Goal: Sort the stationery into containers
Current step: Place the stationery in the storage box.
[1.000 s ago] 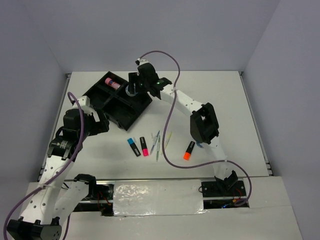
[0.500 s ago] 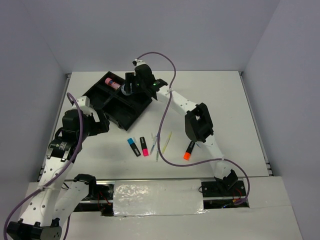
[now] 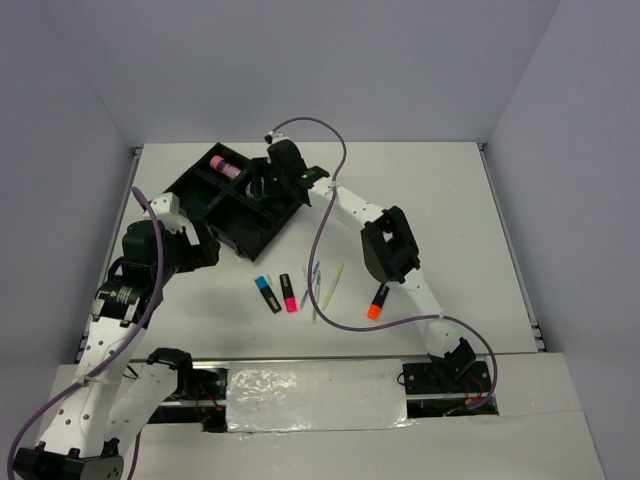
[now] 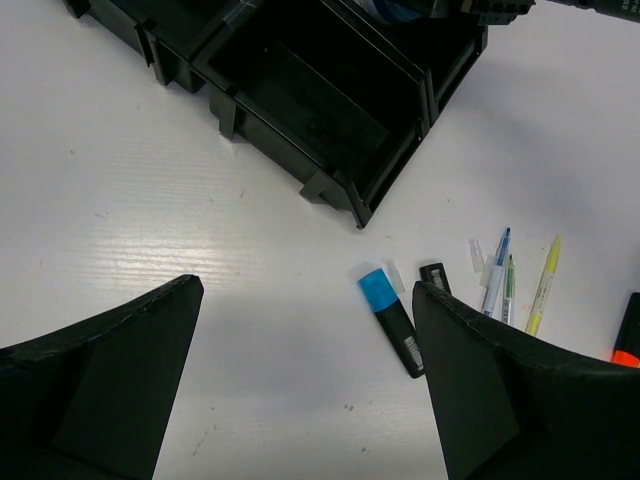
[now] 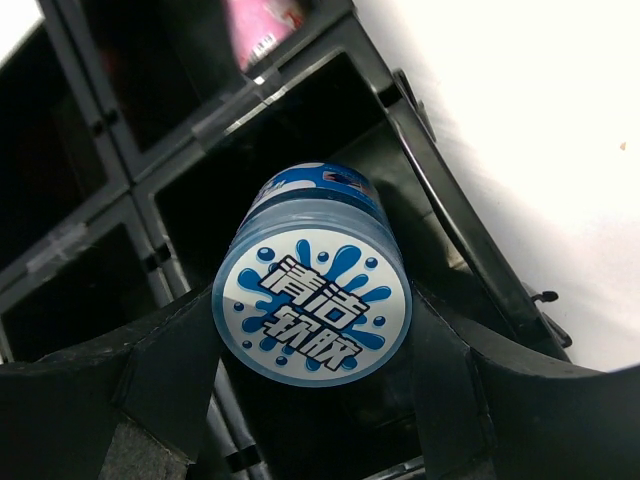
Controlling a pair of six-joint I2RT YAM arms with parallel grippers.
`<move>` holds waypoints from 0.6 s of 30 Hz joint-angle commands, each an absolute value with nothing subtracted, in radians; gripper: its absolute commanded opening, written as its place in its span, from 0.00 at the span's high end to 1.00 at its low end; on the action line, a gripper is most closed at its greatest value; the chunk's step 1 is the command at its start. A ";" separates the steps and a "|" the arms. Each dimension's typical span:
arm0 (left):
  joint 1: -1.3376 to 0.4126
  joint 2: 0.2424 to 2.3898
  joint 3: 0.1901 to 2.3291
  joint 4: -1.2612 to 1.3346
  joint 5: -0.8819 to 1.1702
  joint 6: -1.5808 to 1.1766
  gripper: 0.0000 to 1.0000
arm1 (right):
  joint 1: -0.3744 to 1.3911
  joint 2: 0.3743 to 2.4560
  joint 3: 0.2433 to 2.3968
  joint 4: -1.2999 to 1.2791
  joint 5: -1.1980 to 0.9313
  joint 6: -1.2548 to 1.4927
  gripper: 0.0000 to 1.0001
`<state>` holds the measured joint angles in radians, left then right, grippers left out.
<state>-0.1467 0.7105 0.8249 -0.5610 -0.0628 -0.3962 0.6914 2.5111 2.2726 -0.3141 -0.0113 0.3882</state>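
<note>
The left gripper is wide open and holds nothing. Its bent arm hangs over the table beside the black tray. The right gripper squeezes a round blue tub, with its arm stretched out over the tray. Highlighters and pens lie on the table.

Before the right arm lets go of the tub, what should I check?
1. Right gripper shut on tub: ok.
2. Tub over the tray: ok.
3. Compartment floor under tub bare: cannot tell, the tub hides it.
4. Pink tube in another compartment, apart from tub: ok.
5. Left gripper open, beside the tray and not over it: ok.
</note>
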 commanded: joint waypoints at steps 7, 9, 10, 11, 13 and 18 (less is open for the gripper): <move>-0.147 0.701 0.856 -0.528 -0.034 -0.385 0.01 | 0.704 2.476 2.353 -0.262 -0.032 0.388 0.00; -0.147 0.703 0.857 -0.528 -0.035 -0.385 0.01 | 0.704 2.455 2.356 -0.256 -0.040 0.393 0.00; -0.147 0.703 0.856 -0.528 -0.035 -0.387 0.01 | 0.704 2.445 2.358 -0.256 -0.047 0.397 0.00; -0.147 0.703 0.857 -0.528 -0.037 -0.387 0.01 | 0.704 2.421 2.358 -0.255 -0.055 0.402 0.00; -0.147 0.704 0.856 -0.528 -0.040 -0.387 0.01 | 0.704 2.382 2.341 -0.255 -0.067 0.408 0.00; -0.147 0.710 0.859 -0.535 -0.058 -0.391 0.01 | 0.698 2.084 2.133 -0.306 0.081 0.365 0.00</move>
